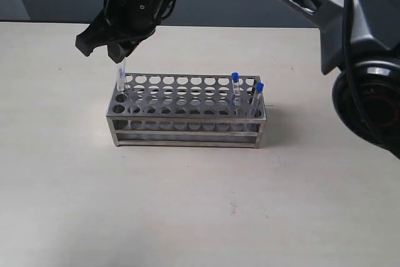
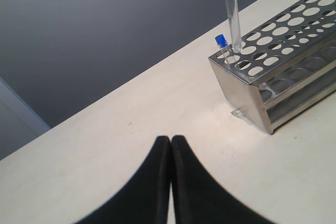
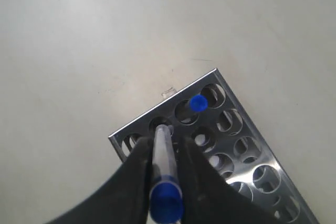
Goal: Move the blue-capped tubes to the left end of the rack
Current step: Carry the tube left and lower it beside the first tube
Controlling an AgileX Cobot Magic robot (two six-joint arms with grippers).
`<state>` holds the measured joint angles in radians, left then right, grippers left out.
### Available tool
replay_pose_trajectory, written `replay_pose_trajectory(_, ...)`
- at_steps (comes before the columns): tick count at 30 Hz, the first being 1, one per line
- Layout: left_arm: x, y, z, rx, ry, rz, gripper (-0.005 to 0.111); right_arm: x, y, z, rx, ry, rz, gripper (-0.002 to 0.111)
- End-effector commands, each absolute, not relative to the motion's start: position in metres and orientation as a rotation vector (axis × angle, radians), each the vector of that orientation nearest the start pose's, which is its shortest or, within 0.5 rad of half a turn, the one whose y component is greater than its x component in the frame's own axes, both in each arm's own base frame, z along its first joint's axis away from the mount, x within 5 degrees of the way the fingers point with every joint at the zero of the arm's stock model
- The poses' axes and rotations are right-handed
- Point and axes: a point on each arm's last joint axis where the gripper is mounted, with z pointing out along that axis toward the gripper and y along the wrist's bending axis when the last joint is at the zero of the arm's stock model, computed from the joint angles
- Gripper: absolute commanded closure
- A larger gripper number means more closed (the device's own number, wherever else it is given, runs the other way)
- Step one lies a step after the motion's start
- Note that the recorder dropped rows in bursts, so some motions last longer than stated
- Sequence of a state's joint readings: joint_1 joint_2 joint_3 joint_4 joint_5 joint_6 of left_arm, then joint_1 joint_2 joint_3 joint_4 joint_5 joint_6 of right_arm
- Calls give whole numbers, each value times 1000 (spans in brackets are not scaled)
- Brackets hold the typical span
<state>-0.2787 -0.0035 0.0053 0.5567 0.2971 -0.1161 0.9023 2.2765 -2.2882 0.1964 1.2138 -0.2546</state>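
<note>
R pincer (image 1: 117, 51) reaches across the middle to the L end of rack (image 1: 187, 130). It is clamped on held tube (image 1: 120, 78) near the blue-capped end. The clear body hangs down, near upright w/ a slight tilt. Its tip is at the mouth of a hole in the end column. How far in it sits can't be told.

Seated tube (image 2: 221, 43) stands in the next hole of that same end column, just beside held tube, w/ its blue cap above the top plate. The two look apart, not touching.

At the R end of the rack are two more blue-capped tubes. Back tube (image 1: 235, 84) is upright. Front tube (image 1: 257, 95) is nearer the cam and leans a little. Both stand in holes, well apart from the L-end pair. Holes between the two groups show open.

L pincer (image 2: 170, 140) has its fingers pressed together w/ nothing between them. It hangs over bare desk (image 2: 105, 129), off the rack's L end and clear of it.

The rack sits flat on the desk, long side toward the exterior cam.
</note>
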Motion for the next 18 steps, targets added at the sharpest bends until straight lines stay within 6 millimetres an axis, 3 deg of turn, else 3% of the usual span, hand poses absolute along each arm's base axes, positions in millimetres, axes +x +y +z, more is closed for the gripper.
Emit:
replay_pose_trajectory(1, 56, -2, 191, 486, 1669, 230, 106, 302, 405, 268, -1485, 2322, 440, 108)
replay_pose_trajectory(5, 56, -2, 191, 486, 1669, 230, 106, 304, 408, 254, -1506, 2338, 429, 108)
replay_pose_trajectory(18, 56, -2, 191, 486, 1669, 230, 106, 306, 417, 235, -1519, 2332, 501, 108)
